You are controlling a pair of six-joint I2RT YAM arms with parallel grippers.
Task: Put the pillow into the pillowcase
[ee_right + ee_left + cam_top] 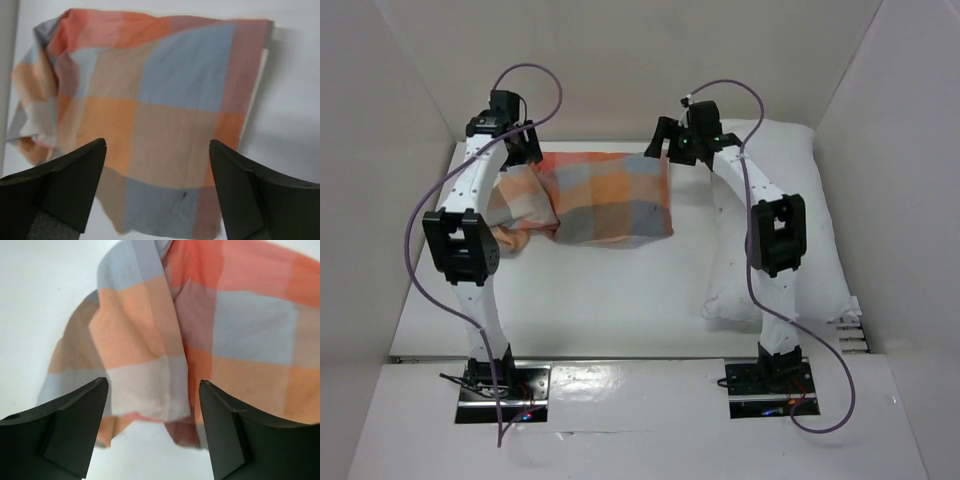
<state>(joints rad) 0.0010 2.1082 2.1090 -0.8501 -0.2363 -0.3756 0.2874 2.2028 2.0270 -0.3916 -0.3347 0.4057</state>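
The checked pillowcase lies flat on the white table at the back middle, its left end bunched and folded. It fills the left wrist view and the right wrist view. The white pillow lies at the right, partly under the right arm. My left gripper hangs open above the bunched left end, holding nothing. My right gripper hangs open above the pillowcase's far right corner, holding nothing.
White walls enclose the table on the left, back and right. The arm bases stand at the near edge, with purple cables looping off each arm.
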